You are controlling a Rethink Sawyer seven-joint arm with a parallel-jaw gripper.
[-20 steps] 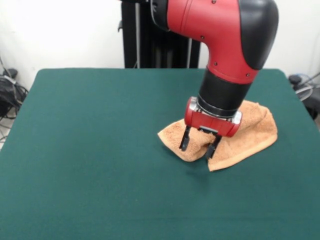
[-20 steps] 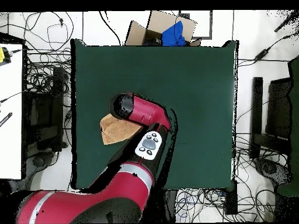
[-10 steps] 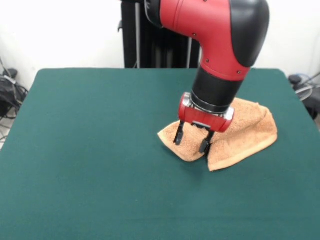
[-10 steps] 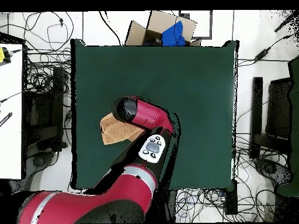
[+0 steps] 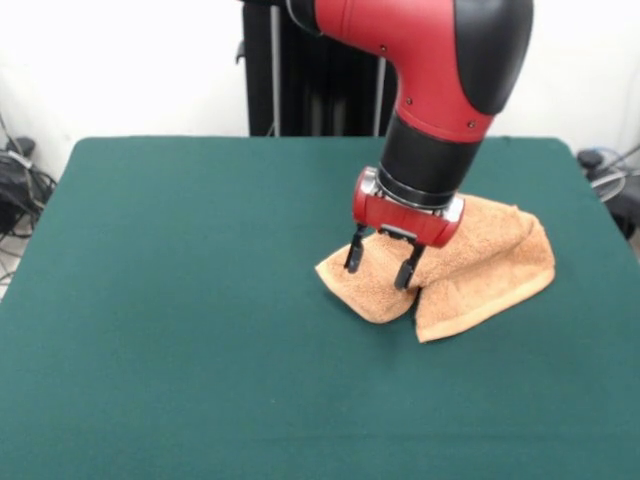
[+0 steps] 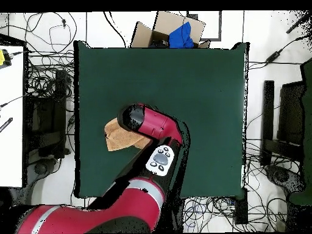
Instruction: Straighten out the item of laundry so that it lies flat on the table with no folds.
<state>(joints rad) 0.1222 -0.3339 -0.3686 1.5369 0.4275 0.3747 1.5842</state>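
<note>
The item of laundry [image 5: 480, 270] is a light-orange terry towel, folded and bunched into a lumpy wedge on the right half of the dark green table [image 5: 180, 300]. My gripper [image 5: 379, 264] hangs just above the towel's left, near lobe, open, with nothing between its two black fingers. In the overhead view only the towel's left part [image 6: 114, 135] shows beside the red arm, which hides the gripper and the rest of the towel.
In the overhead view a cardboard box with blue cloth [image 6: 173, 33] sits beyond the table's top edge, and cables cover the floor around the table. A white desk [image 6: 11, 116] stands at the left.
My gripper has shifted slightly left and toward the table's far side. It stays open. The towel keeps its shape.
</note>
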